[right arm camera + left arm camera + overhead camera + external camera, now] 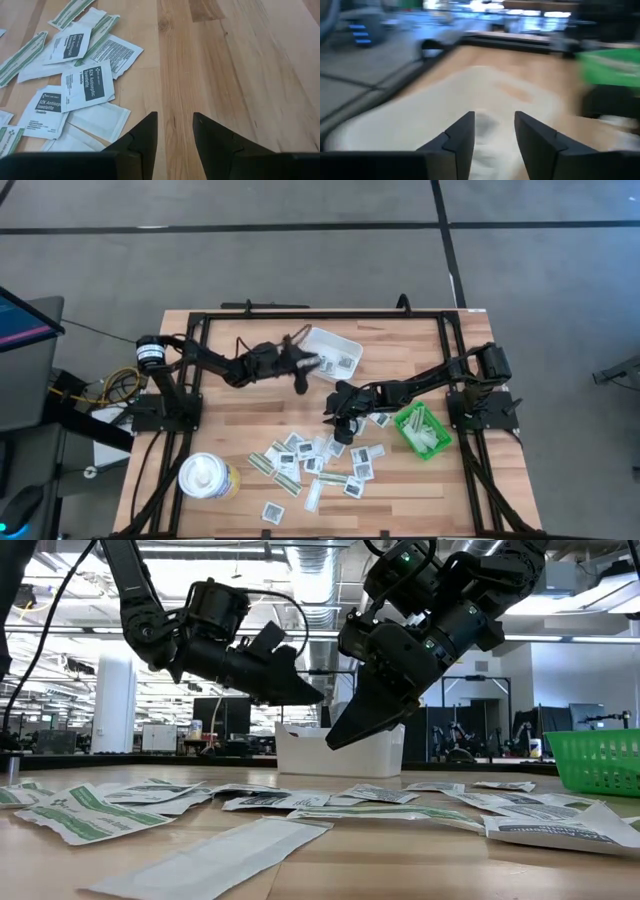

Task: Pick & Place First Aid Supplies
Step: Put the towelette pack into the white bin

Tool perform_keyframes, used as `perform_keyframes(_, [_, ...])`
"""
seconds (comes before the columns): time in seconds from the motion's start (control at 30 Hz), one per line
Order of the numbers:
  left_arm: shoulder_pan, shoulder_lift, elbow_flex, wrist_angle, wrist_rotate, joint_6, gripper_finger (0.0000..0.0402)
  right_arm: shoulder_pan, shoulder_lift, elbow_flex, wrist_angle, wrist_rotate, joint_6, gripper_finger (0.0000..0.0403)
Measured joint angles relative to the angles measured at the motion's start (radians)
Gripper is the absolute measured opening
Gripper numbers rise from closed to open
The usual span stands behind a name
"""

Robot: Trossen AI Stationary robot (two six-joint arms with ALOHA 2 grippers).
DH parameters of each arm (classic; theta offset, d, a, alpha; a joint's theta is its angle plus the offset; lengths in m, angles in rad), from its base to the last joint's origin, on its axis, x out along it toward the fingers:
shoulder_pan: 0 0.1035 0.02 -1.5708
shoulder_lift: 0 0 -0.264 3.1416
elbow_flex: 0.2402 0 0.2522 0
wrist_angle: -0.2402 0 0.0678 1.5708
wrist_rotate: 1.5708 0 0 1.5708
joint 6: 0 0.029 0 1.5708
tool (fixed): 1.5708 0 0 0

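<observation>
The left gripper is seen raised above the table, just beside the near-left edge of the white tray, and its fingers are parted by a narrow gap with nothing between them. In its own wrist view the fingers are pointed over a pale surface, too blurred to be told apart. The right gripper is held low over bare wood at the far edge of the packets, between the tray and the green bin; its jaws are likewise set a little apart and empty, with plain tabletop showing through the gap in the right wrist view. The packets are spread flat across the middle and near part of the table, some overlapping, well clear of the left gripper (square white ones with dark print reading "Antiseptic Towelette", and narrow white-and-olive strips). A few packets can be made out inside the tray, and pale strips inside the bin. A white tub with a yellow band is stood at the near-left part of the table, apart from the pile. In the low view both grippers are seen hanging above the packets, in front of the tray.
</observation>
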Motion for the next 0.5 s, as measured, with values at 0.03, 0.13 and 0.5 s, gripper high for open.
perform_keyframes(0.03, [-0.015, 0.000, 0.000, 0.000, 0.047, -0.004, 0.0137, 0.000, 0.000, 0.000, -0.001, 0.000, 0.000, 0.0118])
perform_keyframes(0.13, [-0.076, 0.000, 0.000, 0.000, 0.152, -0.022, 0.0129, 0.001, 0.000, 0.000, -0.008, 0.000, 0.001, 0.0118])
perform_keyframes(0.5, [-0.307, 0.000, -0.003, -0.117, 0.163, -0.020, 0.0108, 0.041, -0.020, 0.002, -0.230, -0.001, 0.001, 0.0117])
